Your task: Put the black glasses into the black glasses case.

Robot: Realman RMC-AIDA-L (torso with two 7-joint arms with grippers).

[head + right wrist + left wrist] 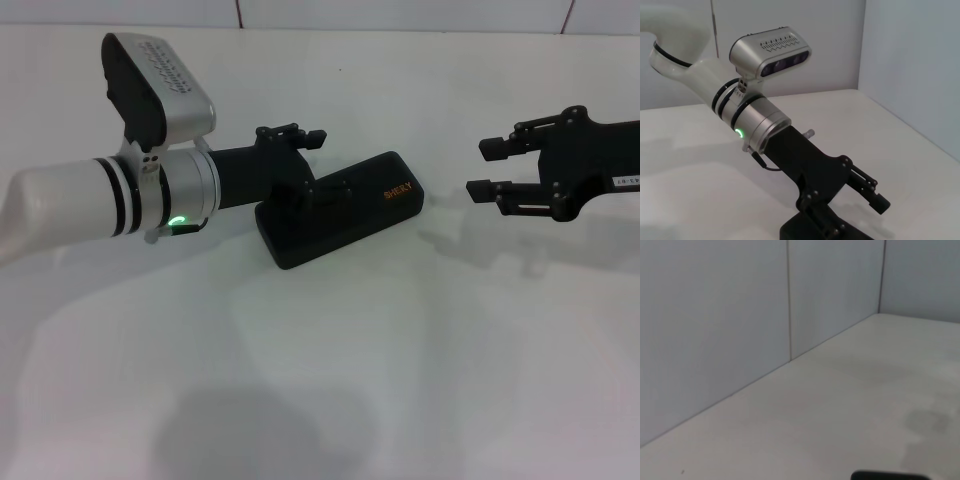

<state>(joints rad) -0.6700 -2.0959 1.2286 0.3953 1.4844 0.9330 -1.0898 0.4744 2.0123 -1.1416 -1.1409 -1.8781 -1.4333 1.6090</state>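
The black glasses case point(385, 205) lies on the white table, near the centre, with its lid down and the orange logo showing. Its edge also shows in the right wrist view point(790, 232). My left gripper point(314, 163) is open over the near-left end of the case. One finger is raised off it and the other hovers above the lid. One of its fingers point(874, 196) shows in the right wrist view. My right gripper point(484, 169) is open and empty, hovering to the right of the case and apart from it. The black glasses are out of view.
The white table point(330, 380) spreads in front of the case. A pale wall point(400, 12) runs along its far edge. The left wrist view shows only the table, the wall corner and a dark edge point(890, 475) at the bottom.
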